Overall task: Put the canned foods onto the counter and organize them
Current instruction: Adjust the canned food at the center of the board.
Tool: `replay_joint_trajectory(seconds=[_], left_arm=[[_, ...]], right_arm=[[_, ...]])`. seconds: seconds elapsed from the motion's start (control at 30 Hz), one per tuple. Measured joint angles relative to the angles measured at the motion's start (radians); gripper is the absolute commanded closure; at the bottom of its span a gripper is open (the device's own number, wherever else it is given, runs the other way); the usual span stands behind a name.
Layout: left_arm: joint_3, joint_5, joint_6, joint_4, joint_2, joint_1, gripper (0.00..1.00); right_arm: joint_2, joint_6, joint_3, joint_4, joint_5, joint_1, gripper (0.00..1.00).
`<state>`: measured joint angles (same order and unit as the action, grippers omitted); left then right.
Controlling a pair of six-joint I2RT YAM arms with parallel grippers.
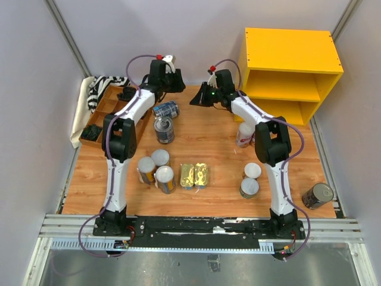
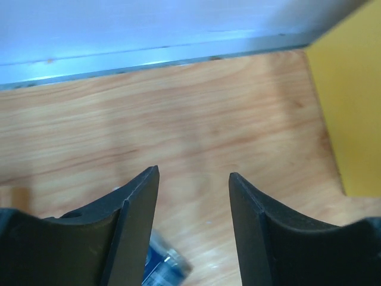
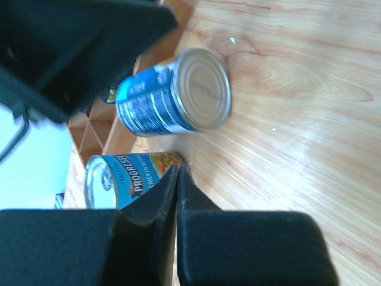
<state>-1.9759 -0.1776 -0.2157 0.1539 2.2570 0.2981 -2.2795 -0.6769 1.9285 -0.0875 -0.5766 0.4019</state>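
Observation:
The canned foods stand scattered on the wooden table. A blue can (image 1: 166, 109) (image 3: 172, 92) lies on its side, and an upright soup can (image 1: 164, 130) (image 3: 125, 176) stands just in front of it. Three white-lidded cans (image 1: 159, 157) cluster beside two flat gold tins (image 1: 194, 176). Two more white-lidded cans (image 1: 250, 180) and a red-and-white can (image 1: 244, 134) stand on the right. The yellow counter (image 1: 292, 50) (image 2: 351, 107) holds nothing on top. My left gripper (image 1: 177, 82) (image 2: 194, 173) hovers open and empty behind the blue can (image 2: 164, 265). My right gripper (image 1: 195, 101) (image 3: 178, 167) is shut and empty, to the right of that can.
A brown divided tray (image 1: 107, 110) with a striped cloth (image 1: 89, 95) sits at the back left. One dark can (image 1: 317, 195) lies on the table, by its front right corner. The back wall runs close behind both grippers.

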Motion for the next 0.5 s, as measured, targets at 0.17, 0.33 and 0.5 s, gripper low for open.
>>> replay_joint_trajectory(seconds=[0.17,0.33,0.5], left_arm=[[0.034,0.025,-0.023,0.057,-0.02,-0.112,0.36],[0.299,0.034,-0.06,0.05,-0.183,-0.219,0.23],[0.336,0.007,-0.044,0.045,-0.223,-0.233,0.21]], right_arm=[[0.013,0.077,-0.03,-0.01,0.021,0.001,0.18],[0.025,0.213,-0.042,-0.027,0.122,0.058,0.01],[-0.026,0.236,0.057,0.008,0.166,0.122,0.0]])
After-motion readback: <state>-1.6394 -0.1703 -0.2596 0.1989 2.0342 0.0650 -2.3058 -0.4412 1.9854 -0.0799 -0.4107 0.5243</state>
